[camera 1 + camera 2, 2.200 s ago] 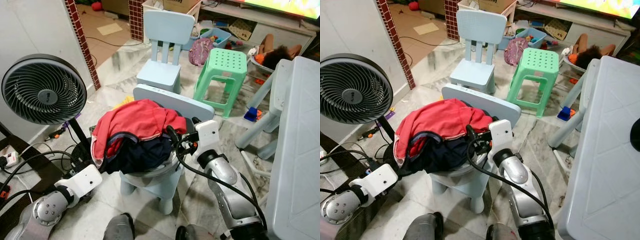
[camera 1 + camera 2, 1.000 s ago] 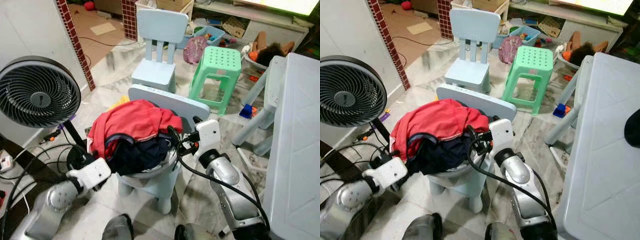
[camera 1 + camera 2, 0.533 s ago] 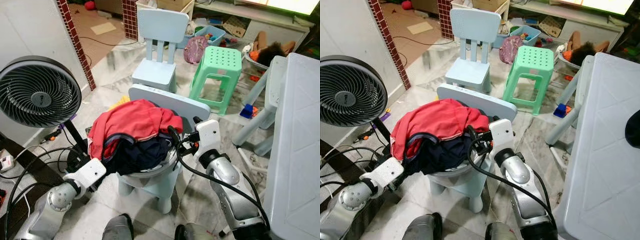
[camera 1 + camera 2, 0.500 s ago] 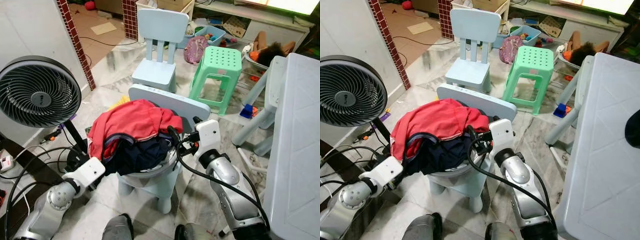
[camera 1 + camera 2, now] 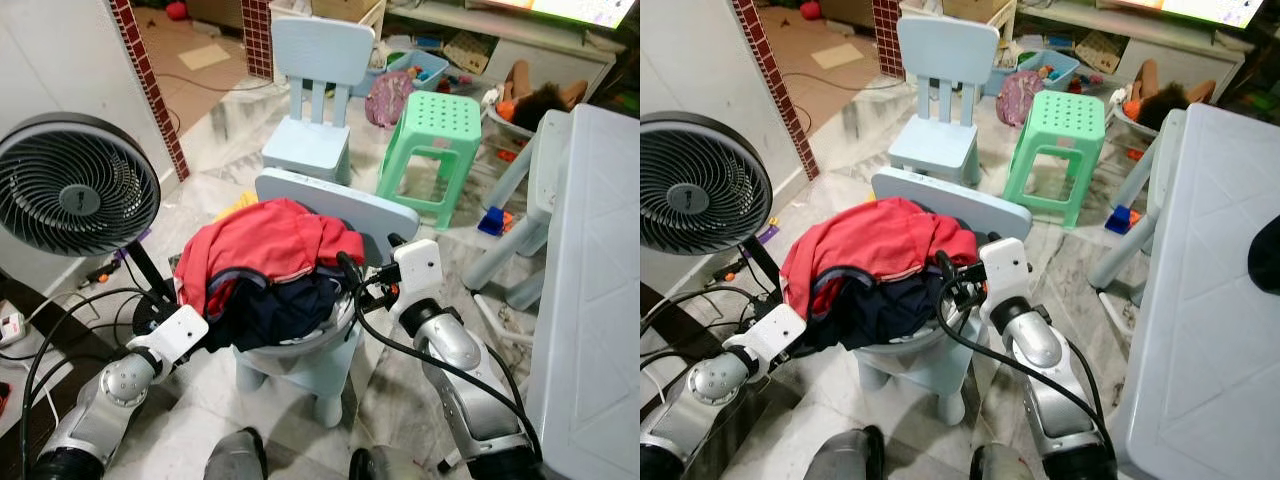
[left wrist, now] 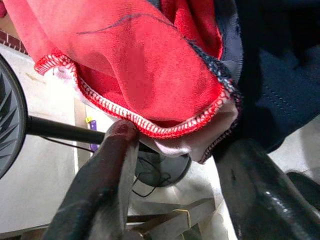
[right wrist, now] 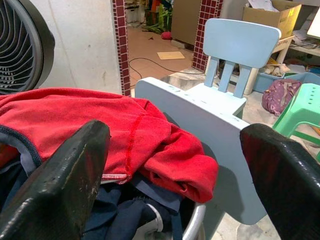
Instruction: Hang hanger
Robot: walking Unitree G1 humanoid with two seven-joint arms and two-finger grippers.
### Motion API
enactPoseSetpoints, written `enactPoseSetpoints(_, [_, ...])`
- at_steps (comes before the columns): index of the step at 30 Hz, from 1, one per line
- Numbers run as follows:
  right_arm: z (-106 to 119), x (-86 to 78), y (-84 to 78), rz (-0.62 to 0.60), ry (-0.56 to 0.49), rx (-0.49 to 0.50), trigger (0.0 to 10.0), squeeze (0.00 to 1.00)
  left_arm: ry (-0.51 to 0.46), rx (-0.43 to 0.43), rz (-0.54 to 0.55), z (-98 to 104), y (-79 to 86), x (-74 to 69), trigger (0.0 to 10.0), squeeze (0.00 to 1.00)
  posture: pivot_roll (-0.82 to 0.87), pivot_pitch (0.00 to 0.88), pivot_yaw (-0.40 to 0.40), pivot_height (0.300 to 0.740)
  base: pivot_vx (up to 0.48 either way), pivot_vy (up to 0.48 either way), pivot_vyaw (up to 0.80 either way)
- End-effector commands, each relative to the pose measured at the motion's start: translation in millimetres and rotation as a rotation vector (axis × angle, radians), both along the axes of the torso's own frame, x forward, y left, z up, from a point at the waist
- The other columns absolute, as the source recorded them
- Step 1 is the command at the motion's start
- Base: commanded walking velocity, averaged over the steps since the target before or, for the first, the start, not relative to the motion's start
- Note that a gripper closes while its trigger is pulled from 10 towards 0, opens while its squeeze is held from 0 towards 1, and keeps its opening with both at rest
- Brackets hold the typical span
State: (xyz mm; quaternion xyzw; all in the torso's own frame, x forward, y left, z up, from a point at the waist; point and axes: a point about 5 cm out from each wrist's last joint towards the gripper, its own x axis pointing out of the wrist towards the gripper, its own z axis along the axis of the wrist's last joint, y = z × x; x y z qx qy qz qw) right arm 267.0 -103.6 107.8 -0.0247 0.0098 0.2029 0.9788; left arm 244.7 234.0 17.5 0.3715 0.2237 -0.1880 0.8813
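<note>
A heap of clothes fills a grey basin on a small pale-blue chair: a red garment on top, a navy one below. No hanger can be made out. My left gripper reaches into the heap's lower left edge. The left wrist view has the left gripper open, the red garment's stitched hem hanging between its fingers. My right gripper sits at the heap's right side by the chair back. In the right wrist view the right gripper stands wide open, facing the red garment.
A black standing fan is at my left, cables on the floor beneath it. Behind are a second blue chair and a green stool. A white table lines the right side. A person lies far right.
My left arm has shifted slightly sideways and down, its gripper still at the heap's edge. The right arm has stayed put; the camera shifted slightly.
</note>
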Motion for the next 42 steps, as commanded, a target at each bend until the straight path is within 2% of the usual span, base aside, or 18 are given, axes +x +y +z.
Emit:
enactPoseSetpoints(1, [5, 0.6, -0.8, -0.002, -0.018, -0.001, 10.0, 0.0, -0.012, 0.002, 0.003, 0, 0.8, 1.1, 0.0, 0.0, 0.06, 0.119, -0.015, 0.74, 0.0, 0.0, 0.0])
enactPoseSetpoints(8, [4, 2.2, 0.4, -0.003, -0.019, 0.002, 10.0, 0.0, -0.03, -0.003, -0.002, -3, 1.5, 1.3, 0.0, 0.0, 0.06, 0.103, -0.014, 0.74, 0.0, 0.0, 0.0])
enactPoseSetpoints(15, [6, 5.4, -0.8, -0.009, -0.024, 0.002, 10.0, 0.0, -0.073, 0.003, 0.006, -2, 0.7, 8.3, 0.0, 0.0, 0.06, 0.101, -0.014, 0.74, 0.0, 0.0, 0.0])
enactPoseSetpoints(20, [6, 6.3, -0.9, -0.014, -0.028, 0.001, 10.0, 0.0, -0.132, -0.006, 0.009, 2, -3.1, 16.1, 0.0, 0.0, 0.05, 0.09, -0.01, 0.74, 0.0, 0.0, 0.0])
enactPoseSetpoints(23, [6, 8.7, -0.2, -0.017, -0.035, 0.002, 10.0, 0.0, -0.251, -0.074, 0.034, 20, -6.8, 29.9, 0.0, 0.0, 0.06, 0.077, -0.008, 0.74, 0.0, 0.0, 0.0])
enactPoseSetpoints(25, [6, 9.2, -0.2, -0.017, -0.035, 0.002, 10.0, 0.0, -0.263, -0.085, 0.034, 22, -7.7, 31.6, 0.0, 0.0, 0.06, 0.073, -0.008, 0.74, 0.0, 0.0, 0.0])
enactPoseSetpoints(28, [7, 11.6, -0.2, -0.019, -0.04, 0.004, 10.0, 0.0, -0.34, -0.203, 0.075, 44, -15.5, 43.9, 0.0, 0.0, 0.06, 0.059, -0.008, 0.74, 0.0, 0.0, 0.0])
enactPoseSetpoints(31, [5, 14.0, -0.1, -0.024, -0.041, 0.005, 10.0, 0.0, -0.441, -0.411, 0.137, 78, -33.1, 57.4, 0.0, 0.0, 0.08, 0.035, -0.013, 0.74, 0.0, 0.0, 0.0])
enactPoseSetpoints(33, [4, 15.4, 0.9, -0.025, -0.04, 0.006, 10.0, 0.0, -0.478, -0.49, 0.142, 92, -41.9, 61.9, 0.0, 0.0, 0.09, 0.021, -0.018, 0.74, 0.0, 0.0, 0.0])
enactPoseSetpoints(35, [2, 17.0, 2.3, -0.026, -0.039, 0.008, 10.0, 0.0, -0.497, -0.604, 0.155, 106, -53.1, 66.4, 0.0, 0.0, 0.09, 0.009, -0.024, 0.74, 0.0, 0.0, 0.0])
enactPoseSetpoints(39, [-4, 21.8, 1.3, -0.054, -0.028, 0.02, 10.0, 0.0, -0.528, -0.789, 0.097, 139, -82.5, 71.3, 0.0, 0.0, 0.11, 0.0, -0.033, 0.74, 0.0, 0.0, 0.0])
enactPoseSetpoints(40, [-5, 23.6, 0.4, -0.063, -0.025, 0.021, 10.0, 0.0, -0.525, -0.812, 0.091, 143, -86.3, 72.2, 0.0, 0.0, 0.11, 0.0, -0.033, 0.74, 0.0, 0.0, 0.0])
enactPoseSetpoints(42, [-3, 30.9, -3.5, -0.105, -0.038, 0.021, 10.0, 0.0, -0.529, -0.897, 0.02, 163, -104.2, 71.3, 0.0, 0.0, 0.11, 0.0, -0.026, 0.74, 0.0, 0.0, 0.0])
